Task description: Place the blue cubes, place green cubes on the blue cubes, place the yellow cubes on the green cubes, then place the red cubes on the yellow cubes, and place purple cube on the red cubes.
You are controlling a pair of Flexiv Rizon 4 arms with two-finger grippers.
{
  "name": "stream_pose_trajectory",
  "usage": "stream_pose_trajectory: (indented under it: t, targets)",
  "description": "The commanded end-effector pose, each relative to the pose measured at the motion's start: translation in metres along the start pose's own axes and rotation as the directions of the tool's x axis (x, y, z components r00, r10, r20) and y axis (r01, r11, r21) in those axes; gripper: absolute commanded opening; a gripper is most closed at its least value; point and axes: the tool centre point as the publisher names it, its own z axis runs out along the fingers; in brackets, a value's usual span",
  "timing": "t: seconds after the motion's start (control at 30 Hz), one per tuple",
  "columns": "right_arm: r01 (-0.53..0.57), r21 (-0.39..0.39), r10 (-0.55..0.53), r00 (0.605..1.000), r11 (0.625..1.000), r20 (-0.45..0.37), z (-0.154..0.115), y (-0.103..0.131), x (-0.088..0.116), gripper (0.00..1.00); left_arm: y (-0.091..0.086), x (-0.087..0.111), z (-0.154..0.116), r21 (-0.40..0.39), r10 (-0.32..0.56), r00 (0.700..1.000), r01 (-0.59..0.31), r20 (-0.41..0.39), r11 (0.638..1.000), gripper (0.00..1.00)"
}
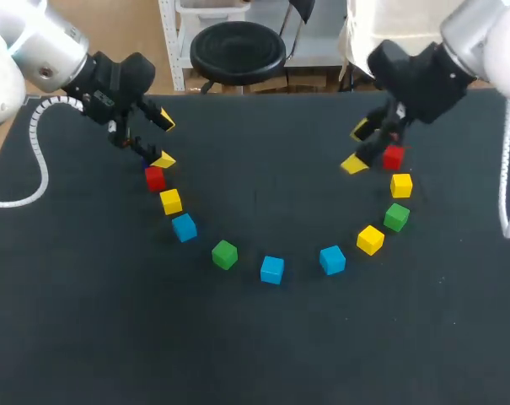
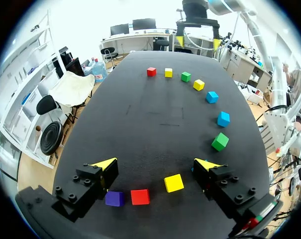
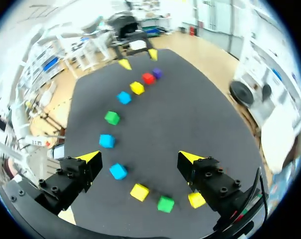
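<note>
Looking at a loose U of cubes on the dark worktop [image 1: 255, 354]; nothing stacked anywhere, so calling this step one, blues first.

Left hand [image 1: 164, 140] hanging spread wide, pinching nothing, over the left tip of the U; right hand [image 1: 357, 147] same deal, spread and empty, over the right tip, just beside the right red cube [image 1: 394, 157].

Counting three blues: left blue cube [image 1: 185, 227], middle blue cube [image 1: 272, 269], right blue cube [image 1: 332, 260]; all sitting round the bottom of the curve, away from both hands.

From the left wrist view, seeing the purple cube [image 2: 114, 198] and left red cube [image 2: 140, 196] right under the spread fingers, left yellow cube [image 2: 173, 182] just ahead between them; then comes the left blue cube, mostly hidden behind one finger there. So next in line past that yellow, along the curve and away from the tip.

Guessing left arm for the left blue, no contest; right arm for the right blue, though it lies further along its side of the curve; middle one closer to the right blue, so probably the right arm's job too.

No long axis to fuss over with cubes; just sitting at slightly different twists, so likely needing a bit of wrist turn to square the fingers on two flat faces.
</note>
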Motion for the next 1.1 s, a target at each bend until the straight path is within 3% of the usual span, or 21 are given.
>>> stream_pose_trajectory:
  t: [0.03, 0.23, 0.4, 0.53, 0.6, 0.73, 1.1]
  targets:
    - [0.057, 0.046, -0.057, 0.998, 0.997, 0.007, 0.016, 0.027, -0.013, 1.00, -0.001, 0.000, 0.000, -0.002, 0.001, 1.000, -0.001, 0.000, 1.000, 1.00]
    - [0.072, 0.090, -0.069, 0.997, 0.993, -0.042, 0.043, 0.067, -0.007, 1.00, -0.001, 0.000, 0.000, -0.002, 0.001, 1.000, -0.001, 0.000, 1.000, 1.00]
    - [0.088, 0.131, -0.087, 0.996, 0.987, -0.014, 0.071, 0.089, 0.001, 1.00, -0.001, 0.000, 0.000, -0.002, 0.001, 1.000, -0.001, 0.000, 1.000, 1.00]
    - [0.119, 0.122, -0.120, 0.993, 0.985, -0.004, 0.089, 0.094, 0.010, 1.00, -0.001, 0.000, 0.000, -0.002, 0.001, 1.000, -0.001, 0.000, 1.000, 1.00]
    - [0.227, 0.073, -0.224, 0.974, 0.971, -0.044, 0.102, 0.092, 0.014, 1.00, -0.001, 0.000, 0.000, -0.002, 0.001, 1.000, -0.001, 0.000, 1.000, 1.00]
    - [0.301, 0.051, -0.300, 0.953, 0.952, -0.038, 0.110, 0.086, 0.013, 1.00, -0.001, 0.000, 0.000, -0.002, 0.001, 1.000, -0.001, 0.000, 1.000, 1.00]
    - [0.294, 0.034, -0.292, 0.956, 0.955, -0.038, 0.109, 0.086, 0.009, 1.00, -0.001, 0.000, 0.000, -0.002, 0.001, 1.000, -0.001, 0.000, 1.000, 1.00]
